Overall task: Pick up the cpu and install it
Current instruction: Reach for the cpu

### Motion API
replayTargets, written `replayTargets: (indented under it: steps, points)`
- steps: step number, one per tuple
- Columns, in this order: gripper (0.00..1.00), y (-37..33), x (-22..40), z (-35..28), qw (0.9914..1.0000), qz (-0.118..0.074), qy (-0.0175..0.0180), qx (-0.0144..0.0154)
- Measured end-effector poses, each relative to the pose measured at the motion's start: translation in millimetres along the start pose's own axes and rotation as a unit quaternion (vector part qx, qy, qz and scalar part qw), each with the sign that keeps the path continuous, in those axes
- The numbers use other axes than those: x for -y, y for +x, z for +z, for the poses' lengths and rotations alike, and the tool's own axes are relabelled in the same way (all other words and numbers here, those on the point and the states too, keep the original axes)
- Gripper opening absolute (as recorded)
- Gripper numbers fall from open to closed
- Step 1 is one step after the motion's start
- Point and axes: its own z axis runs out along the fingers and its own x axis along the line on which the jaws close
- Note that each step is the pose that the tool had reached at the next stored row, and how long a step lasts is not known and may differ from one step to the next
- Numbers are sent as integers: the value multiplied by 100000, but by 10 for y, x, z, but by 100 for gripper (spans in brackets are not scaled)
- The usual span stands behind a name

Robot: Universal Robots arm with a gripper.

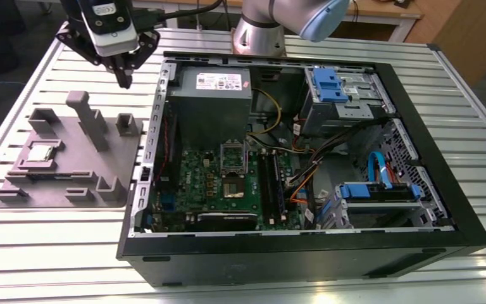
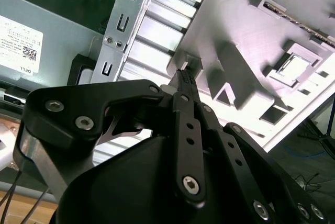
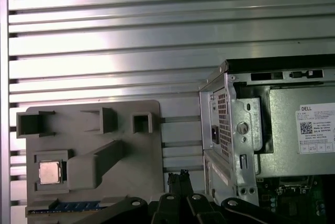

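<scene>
1. So, this looks like the very start of the pick. The cpu [image 1: 40,154] sits flat in its square pocket on the grey holder tray [image 1: 124,158]. The tray lies on the desk [image 1: 57,253], at the exterior view's left of the open computer case [image 1: 311,253]. Nothing is touching the chip.
2. The gripper [image 1: 126,77] hangs above the far end of the tray, near the case's corner and well apart from the cpu. Both wrist views show its fingers [image 2: 184,90] pinched together with nothing between them, so it's clenched and empty.
3. On the install side, the socket [image 1: 233,170] on the motherboard [image 1: 192,183] looks uncovered and bare, as far as I can tell.
4. My read on what the pick calls for: spread jaws, squared up right over the chip, then a straight drop. It's a thin flat part sunk in a pocket, so there's only a little edge to grab, and a tilted approach would probably skid off it.
5. Head count:
   - one arm [image 1: 285,19] and one gripper
   - one cpu and one tray
   - one case, one motherboard and one socket
   - what looks like one memory stick [image 3: 68,207] lying on the tray
   - two blue drive brackets [image 1: 328,81] inside the case
</scene>
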Motion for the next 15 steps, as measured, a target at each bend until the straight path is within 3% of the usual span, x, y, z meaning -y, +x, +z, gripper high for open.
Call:
replayTargets:
  steps: [15]
  points:
    - [10,112,8,3,100000,6,1,8]
